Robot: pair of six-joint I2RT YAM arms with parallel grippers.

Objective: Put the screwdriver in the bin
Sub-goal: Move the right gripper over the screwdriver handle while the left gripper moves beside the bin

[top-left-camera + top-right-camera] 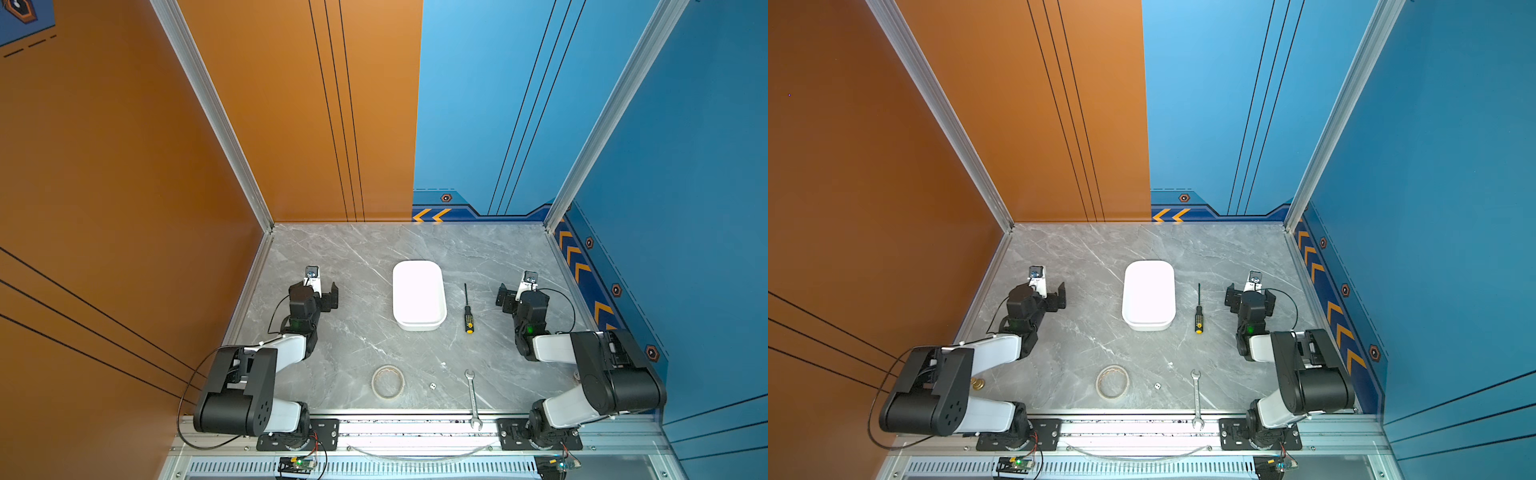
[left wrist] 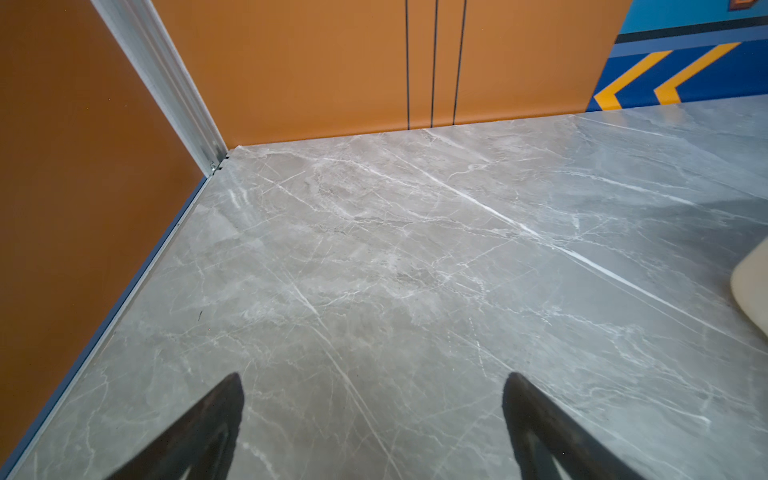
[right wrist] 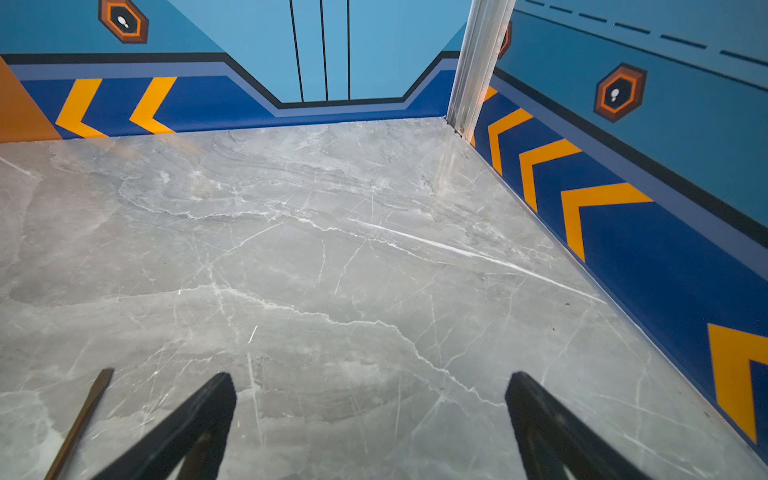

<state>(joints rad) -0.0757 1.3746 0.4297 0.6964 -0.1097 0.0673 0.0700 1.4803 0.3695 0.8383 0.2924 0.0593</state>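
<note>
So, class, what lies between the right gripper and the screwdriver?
Nothing: only bare grey table separates the right gripper from the screwdriver. Both top views show this stretch.

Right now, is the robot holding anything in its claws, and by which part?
Nothing is held. The left gripper and the right gripper are both open and empty; the screwdriver lies on the table beside the bin.

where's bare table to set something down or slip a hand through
Widest: the strip between the back wall and the bin. Also open: between the left tool and the bin, and the middle between bin and tape ring. Crowded: the narrow gap from bin to screwdriver, and the front edge around die and wrench.
</note>
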